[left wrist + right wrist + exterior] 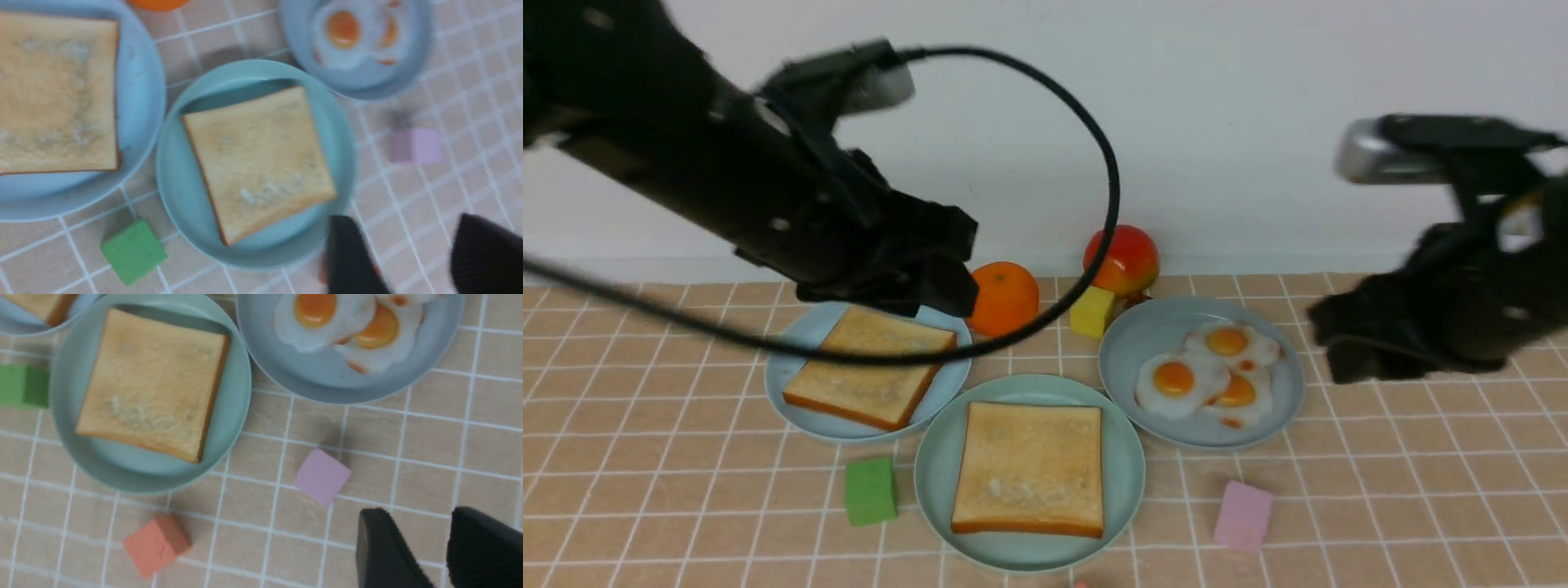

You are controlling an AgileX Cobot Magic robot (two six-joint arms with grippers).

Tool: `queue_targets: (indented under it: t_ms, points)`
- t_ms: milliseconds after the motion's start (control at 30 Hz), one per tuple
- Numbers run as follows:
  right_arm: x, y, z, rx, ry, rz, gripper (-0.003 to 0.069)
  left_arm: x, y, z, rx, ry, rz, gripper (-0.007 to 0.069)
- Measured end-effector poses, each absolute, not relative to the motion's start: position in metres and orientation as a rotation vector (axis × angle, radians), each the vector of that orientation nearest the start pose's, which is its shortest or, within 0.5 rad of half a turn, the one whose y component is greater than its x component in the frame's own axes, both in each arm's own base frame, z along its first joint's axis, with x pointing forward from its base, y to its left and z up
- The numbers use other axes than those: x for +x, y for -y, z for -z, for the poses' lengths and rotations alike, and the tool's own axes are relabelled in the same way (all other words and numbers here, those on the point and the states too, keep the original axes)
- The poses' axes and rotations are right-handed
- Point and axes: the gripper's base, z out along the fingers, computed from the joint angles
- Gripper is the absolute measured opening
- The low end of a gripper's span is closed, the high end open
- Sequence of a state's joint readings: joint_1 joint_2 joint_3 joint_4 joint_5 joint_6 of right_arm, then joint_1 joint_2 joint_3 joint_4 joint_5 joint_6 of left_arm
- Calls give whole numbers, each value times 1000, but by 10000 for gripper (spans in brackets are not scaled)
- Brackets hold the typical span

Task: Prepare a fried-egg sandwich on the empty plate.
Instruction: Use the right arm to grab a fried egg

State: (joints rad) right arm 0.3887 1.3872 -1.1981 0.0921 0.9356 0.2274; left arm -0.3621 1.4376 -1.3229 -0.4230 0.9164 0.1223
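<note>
fried eggs (1174,378) number three, toast slices (1029,465) two, plates (939,482) three, blocks (870,490) four.

**One slice on the green plate, eggs apart**

A toast slice (1027,467) lies flat on the mint-green plate (934,482) at the front of the tiled table (1380,490). A second slice (870,377) rests on the pale blue plate (788,363) to the left, where the left arm (727,180) hangs over its far edge. Three fried eggs (1205,371) overlap on the grey-blue plate (1143,343), beside the blurred right arm (1462,310). An orange (1003,298), a red-yellow fruit (1123,260) and a yellow block (1092,311) stand behind. A green block (870,490) and a pink block (1243,516) flank the green plate.
</note>
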Motion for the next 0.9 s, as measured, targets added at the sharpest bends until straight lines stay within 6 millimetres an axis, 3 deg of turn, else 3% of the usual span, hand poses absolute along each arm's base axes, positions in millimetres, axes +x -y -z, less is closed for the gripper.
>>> queue_targets:
  t_ms: [100, 167, 200, 433, 600, 900]
  points:
    - [295, -107, -309, -7, -2673, -413, 263, 246, 126, -367, 499, -2411, 611, 99]
    - [310, -101, -299, 76, -2678, -479, 266, 231, 121, -364, 533, -2393, 607, 0]
    - [316, -100, -294, 98, -2676, -506, 268, 226, 120, -360, 556, -2393, 607, -13]
    - [354, -108, -262, 9, -2699, -581, 321, 209, 118, -319, 641, -2435, 654, -13]
    - [382, -112, -234, 214, -2752, -574, 361, 211, 119, -318, 620, -2404, 664, -13]
    - [411, -115, -197, 372, -2759, -578, 364, 214, 119, -320, 598, -2377, 656, -13]
